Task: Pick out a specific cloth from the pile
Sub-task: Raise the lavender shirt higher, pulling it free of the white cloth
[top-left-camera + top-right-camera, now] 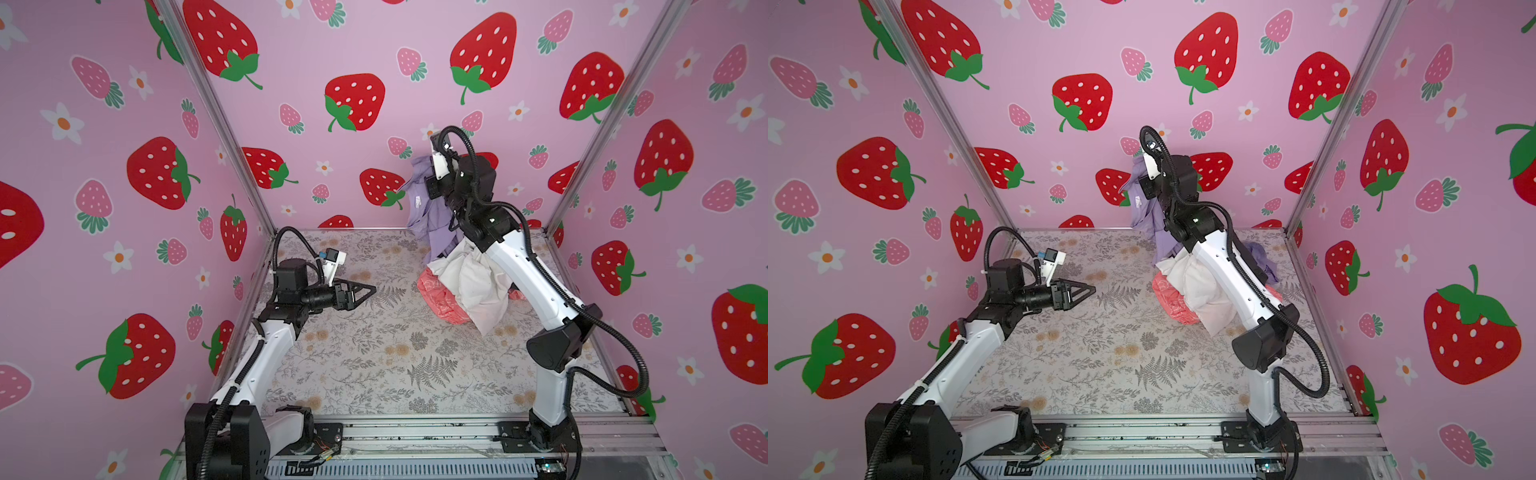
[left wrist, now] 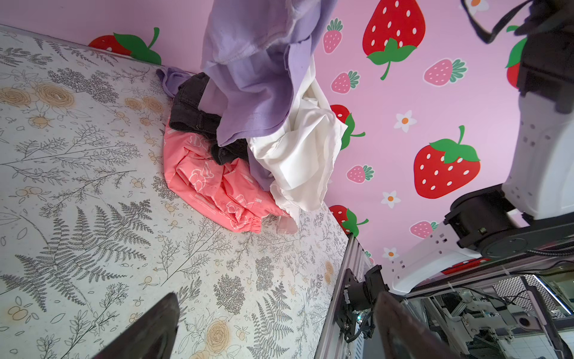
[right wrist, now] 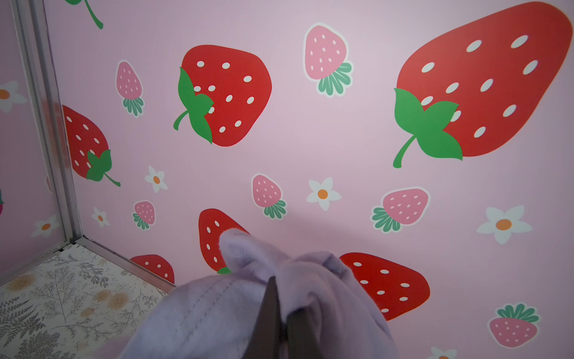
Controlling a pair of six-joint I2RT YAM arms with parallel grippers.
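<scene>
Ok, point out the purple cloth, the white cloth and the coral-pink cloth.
purple cloth (image 2: 254, 93), left wrist view, on its hanging middle fold.
white cloth (image 2: 304, 149), left wrist view, on its draped front.
coral-pink cloth (image 2: 211, 183), left wrist view, on its crumpled patterned middle.

Table cover (image 1: 374, 365), fern-and-flower print, being seen lying flat across centre in both top views. Back wall (image 1: 374, 50), pink with strawberries and daisies, being seen at 12 o'clock; side walls (image 1: 104, 249), same print, at 9 and 3. Aluminium posts (image 1: 215, 112) being seen at 11 and 1. Slotted rail (image 1: 415, 434) being seen at 6, along cover's front edge.
</scene>
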